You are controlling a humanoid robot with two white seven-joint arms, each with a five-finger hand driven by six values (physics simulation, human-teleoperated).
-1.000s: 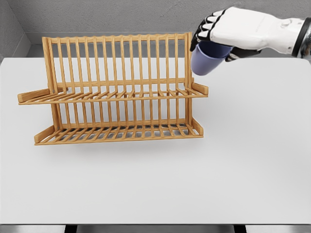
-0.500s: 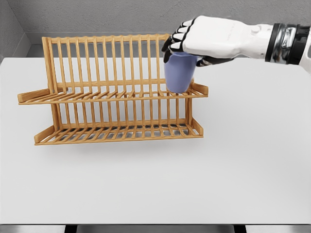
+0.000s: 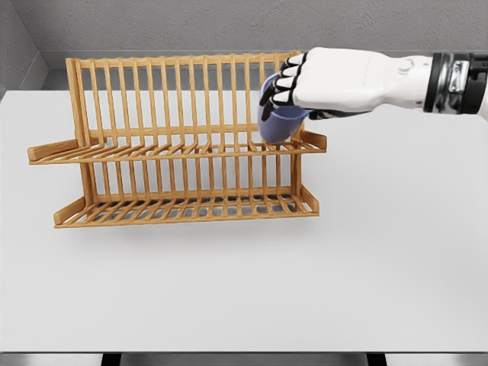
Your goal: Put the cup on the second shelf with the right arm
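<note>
A two-tier wooden dish rack [image 3: 152,145] stands on the white table [image 3: 305,282]. My right hand [image 3: 293,85] reaches in from the right and is shut on a blue-purple cup [image 3: 279,124]. The cup is tilted, and its bottom rests at the right end of the upper shelf [image 3: 175,150], close to the rack's right side post. Most of the cup's top is hidden under my fingers [image 3: 276,90]. The left arm does not show.
The lower shelf [image 3: 183,210] of the rack holds nothing. A grey wall runs behind the table. The table's front edge lies near the bottom of the picture.
My right hand carried the cup leftward and down from the air beside the rack's upper right corner. The cup now sits lower and more tilted on the upper shelf.
</note>
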